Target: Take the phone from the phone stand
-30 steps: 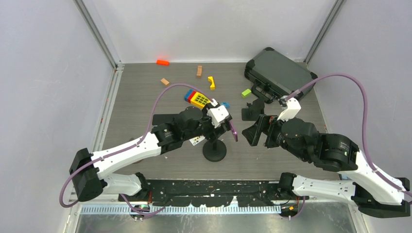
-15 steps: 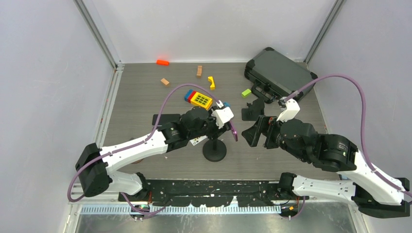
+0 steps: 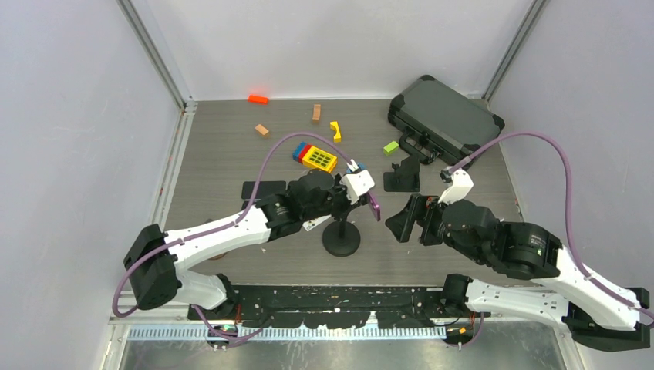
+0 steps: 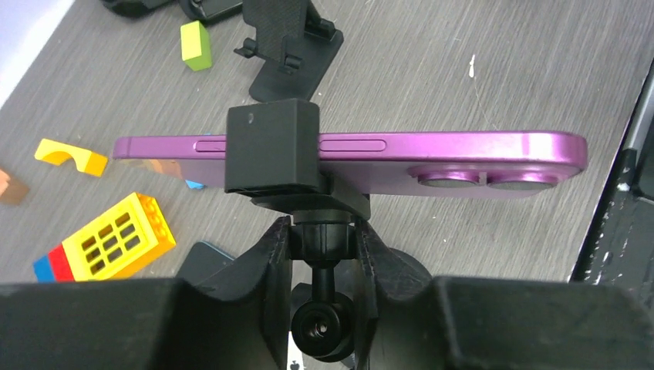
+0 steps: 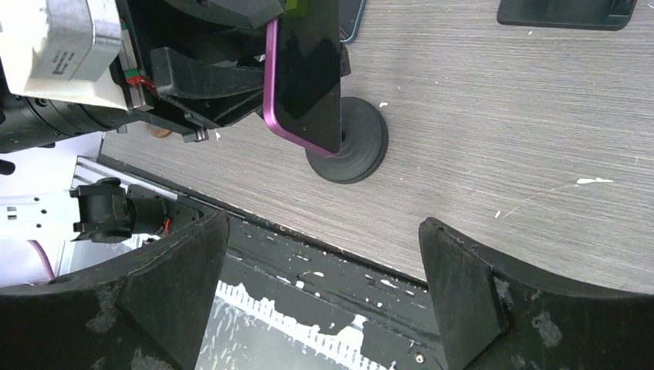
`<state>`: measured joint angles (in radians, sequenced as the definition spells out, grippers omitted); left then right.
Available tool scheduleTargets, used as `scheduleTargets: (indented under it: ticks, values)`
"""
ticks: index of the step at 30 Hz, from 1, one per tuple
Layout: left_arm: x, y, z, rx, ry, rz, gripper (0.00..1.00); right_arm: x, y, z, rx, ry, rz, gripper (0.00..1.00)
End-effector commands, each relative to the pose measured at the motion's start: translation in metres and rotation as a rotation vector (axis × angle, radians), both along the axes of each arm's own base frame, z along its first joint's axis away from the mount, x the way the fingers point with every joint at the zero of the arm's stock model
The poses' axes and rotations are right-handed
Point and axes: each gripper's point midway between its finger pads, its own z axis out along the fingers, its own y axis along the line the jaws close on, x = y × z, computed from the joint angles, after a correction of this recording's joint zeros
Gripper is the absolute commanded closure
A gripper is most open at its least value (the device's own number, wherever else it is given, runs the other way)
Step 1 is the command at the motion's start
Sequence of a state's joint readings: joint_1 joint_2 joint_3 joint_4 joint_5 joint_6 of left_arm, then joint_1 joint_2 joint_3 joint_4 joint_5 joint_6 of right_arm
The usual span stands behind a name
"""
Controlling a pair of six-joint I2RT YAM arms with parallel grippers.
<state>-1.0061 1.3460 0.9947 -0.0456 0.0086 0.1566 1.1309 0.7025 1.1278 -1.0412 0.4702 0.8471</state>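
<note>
The purple phone (image 4: 463, 154) sits clamped in the black phone stand (image 3: 341, 240), near the middle of the desk's (image 3: 216, 154) near edge. The left fingers (image 4: 254, 266) pinch the stand's neck under the clamp. The right fingers (image 5: 177, 285) are spread wide, near the phone but apart from it.

Two pincers; one purple phone (image 4: 432, 158), just ahead of the left pincer (image 4: 322, 250); two stands: one round-based phone stand (image 3: 341, 241), its neck between that pincer's fingers, and one folding stand (image 3: 402, 177) beyond the wide-spread right pincer (image 3: 399, 220); one black case (image 3: 443, 116) farther beyond it; six blocks beyond the left pincer: orange-red block (image 3: 258, 99), brown block (image 3: 262, 129), second brown block (image 3: 316, 112), yellow arch (image 3: 335, 131), green block (image 3: 391, 146), yellow grid brick (image 3: 315, 157); one flat black slab (image 3: 262, 189) to that pincer's left.
</note>
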Motion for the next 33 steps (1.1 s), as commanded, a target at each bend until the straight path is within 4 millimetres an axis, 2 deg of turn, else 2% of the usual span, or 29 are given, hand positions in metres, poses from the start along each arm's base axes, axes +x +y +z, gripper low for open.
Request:
scheduleTargets:
  ticks: [1, 3, 4, 8, 12, 15, 19, 24, 26, 31, 33]
  values:
    - [0.001, -0.013, 0.022, -0.074, -0.019, -0.024, 0.86, 0.003, 0.004, 0.008, 0.079, -0.029, -0.018, 0.02]
    - [0.0, -0.011, 0.017, -0.062, -0.005, -0.022, 0.99, 0.003, 0.002, 0.007, 0.087, -0.035, -0.022, 0.02]
    - [-0.001, -0.009, 0.013, -0.052, 0.006, -0.019, 1.0, 0.004, 0.001, 0.007, 0.09, -0.039, -0.026, 0.02]
    - [-0.006, -0.005, 0.013, -0.059, 0.026, -0.022, 1.0, 0.004, -0.002, 0.008, 0.092, -0.058, -0.02, 0.01]
    - [-0.015, -0.004, 0.024, -0.107, 0.085, -0.06, 1.0, 0.007, -0.002, 0.007, 0.095, -0.107, -0.006, 0.01]
    - [-0.023, -0.002, 0.032, -0.143, 0.137, -0.105, 1.0, 0.012, 0.009, 0.006, 0.1, -0.2, 0.057, 0.01]
    - [-0.039, 0.001, 0.041, -0.173, 0.179, -0.177, 1.0, 0.015, 0.018, 0.021, 0.118, -0.353, 0.139, 0.0]
    - [-0.053, 0.01, 0.049, -0.178, 0.182, -0.246, 1.0, 0.011, 0.035, 0.05, 0.061, -0.646, 0.34, 0.01]
    - [-0.058, 0.015, 0.049, -0.174, 0.189, -0.276, 1.0, 0.006, 0.042, 0.051, -0.011, -0.76, 0.449, 0.01]
    - [-0.071, 0.025, 0.054, -0.202, 0.249, -0.368, 1.0, -0.004, 0.062, 0.026, -0.304, -0.967, 0.774, 0.0]
    - [-0.076, 0.028, 0.056, -0.207, 0.273, -0.396, 1.0, -0.009, 0.067, 0.016, -0.39, -0.999, 0.891, 0.0]
